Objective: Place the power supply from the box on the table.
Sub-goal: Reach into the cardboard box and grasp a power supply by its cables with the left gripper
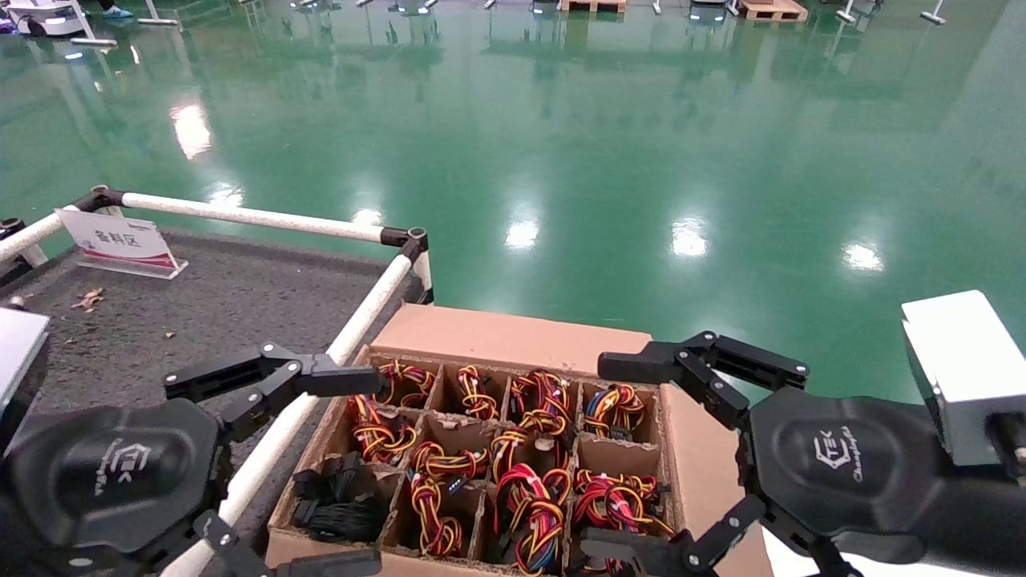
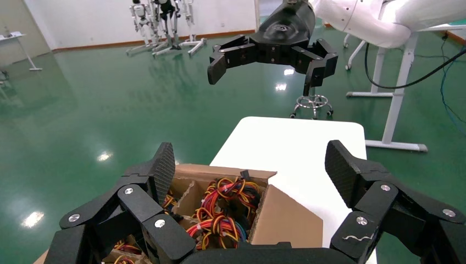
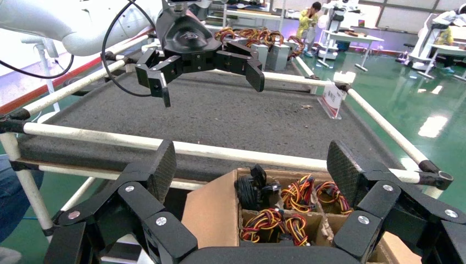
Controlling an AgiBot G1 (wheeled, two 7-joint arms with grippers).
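Presumably heavy and rigid under its floppy black cables, the power supply [image 1: 341,498] is sitting in the near-left cell of the box [image 1: 513,332], asking for a grip on its metal sides, while the left gripper [image 1: 304,465] and right gripper [image 1: 633,457] are hovering with fingers spread.

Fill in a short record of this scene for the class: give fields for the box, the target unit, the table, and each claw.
box: brown divided carton beside the table, flaps out
contents: mostly red-yellow-orange cable bundles
power supply: black cables in the near cell on the table side, not yet lifted
table: dark grey speckled surface with white pipe rails, left of the box
left claw: open, above the box's table-side edge, holding nothing
right claw: open, above the box's far-side edge, holding nothing
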